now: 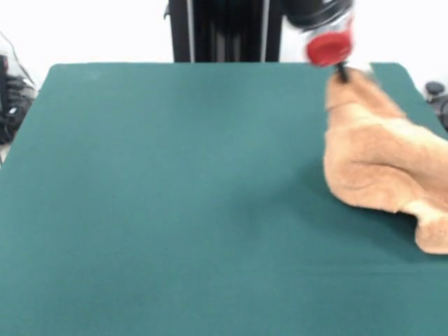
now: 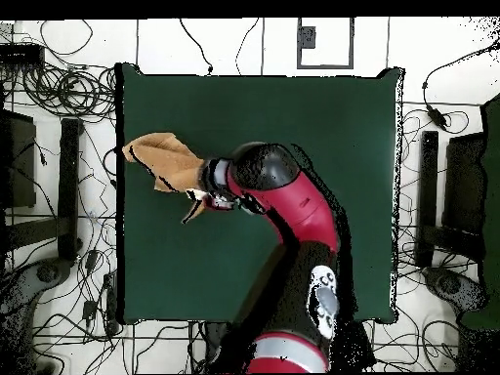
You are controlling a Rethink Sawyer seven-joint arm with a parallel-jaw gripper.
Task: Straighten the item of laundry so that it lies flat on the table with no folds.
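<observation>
Where the gripper [image 1: 343,74] grips, towel [image 1: 378,161] lifts off table [image 1: 175,196].

A bulky red arm [image 2: 303,210] with rounded black joints and a red-capped wrist [image 1: 327,47].

You see the dark green felt-topped table [image 2: 293,127] from straight above, with the crumpled orange-tan terry-cloth towel [image 2: 164,158] bunched near its left edge (folds plain, not flat). Your red and black arm [image 2: 293,200] reaches from the bottom up to the towel's right end, the gripper [image 2: 205,195] right over it. Cables [image 2: 68,88] litter the floor around.
</observation>
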